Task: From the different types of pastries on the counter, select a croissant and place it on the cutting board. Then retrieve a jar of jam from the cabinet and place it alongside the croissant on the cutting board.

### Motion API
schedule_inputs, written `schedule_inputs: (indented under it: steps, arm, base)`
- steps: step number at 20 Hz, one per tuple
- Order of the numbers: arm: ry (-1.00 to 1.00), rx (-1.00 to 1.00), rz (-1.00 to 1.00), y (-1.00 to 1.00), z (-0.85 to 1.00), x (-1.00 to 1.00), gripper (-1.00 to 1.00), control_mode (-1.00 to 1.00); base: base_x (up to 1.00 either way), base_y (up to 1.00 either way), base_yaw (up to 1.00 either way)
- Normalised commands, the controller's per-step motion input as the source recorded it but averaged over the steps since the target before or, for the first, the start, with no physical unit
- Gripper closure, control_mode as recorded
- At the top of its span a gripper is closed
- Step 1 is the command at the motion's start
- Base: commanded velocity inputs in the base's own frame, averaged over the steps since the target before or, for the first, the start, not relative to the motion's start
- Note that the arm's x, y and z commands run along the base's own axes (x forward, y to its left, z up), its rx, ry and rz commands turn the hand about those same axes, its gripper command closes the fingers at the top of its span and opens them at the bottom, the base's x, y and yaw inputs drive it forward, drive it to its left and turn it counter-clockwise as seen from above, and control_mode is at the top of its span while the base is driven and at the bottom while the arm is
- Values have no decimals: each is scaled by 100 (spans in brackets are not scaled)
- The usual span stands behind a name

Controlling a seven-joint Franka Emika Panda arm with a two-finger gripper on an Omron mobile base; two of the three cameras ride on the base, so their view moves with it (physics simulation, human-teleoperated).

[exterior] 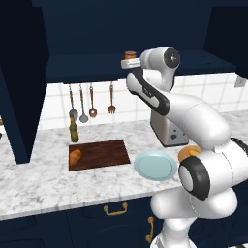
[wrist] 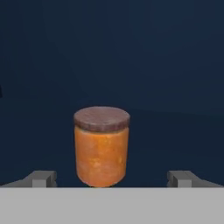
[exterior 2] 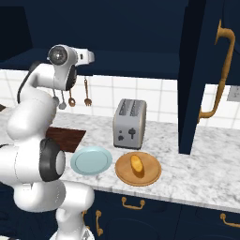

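Croissant point(exterior: 75, 156) lies on L end of cutting board point(exterior: 104, 153), on worktop point(exterior: 43, 184). Green-brown bottle point(exterior: 73, 130) stands just behind board. Blue plate point(exterior: 155, 165) to R of board; toaster point(exterior 2: 130, 123) behind it; bun point(exterior 2: 137, 165) on round wooden plate point(exterior 2: 151, 174). Up in cabinet point(exterior: 87, 68), jar of jam point(wrist: 101, 146) upright on shelf. Gripper point(wrist: 111, 178) level w/ jar, jaws spread wide, one either side, not touching.

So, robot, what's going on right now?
Gripper open, level with the jam jar in the cabinet. Croissant on the cutting board. Nothing between.
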Motion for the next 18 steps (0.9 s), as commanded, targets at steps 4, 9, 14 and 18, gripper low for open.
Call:
schedule_inputs:
  steps: [4, 9, 14, 18]
  arm:
    - [0, 0, 0, 0, -4, 39, -100, -100]
    - [0, 0, 0, 0, -4, 31, -100, -100]
    - [0, 0, 0, 0, -5, 23, -100, -100]
    - [0, -3, 0, 3, -5, 3, 100, -100]
  base:
    - [0, 0, 0]
    - [0, 0, 0]
    - [0, 0, 0]
    - [0, 0, 0]
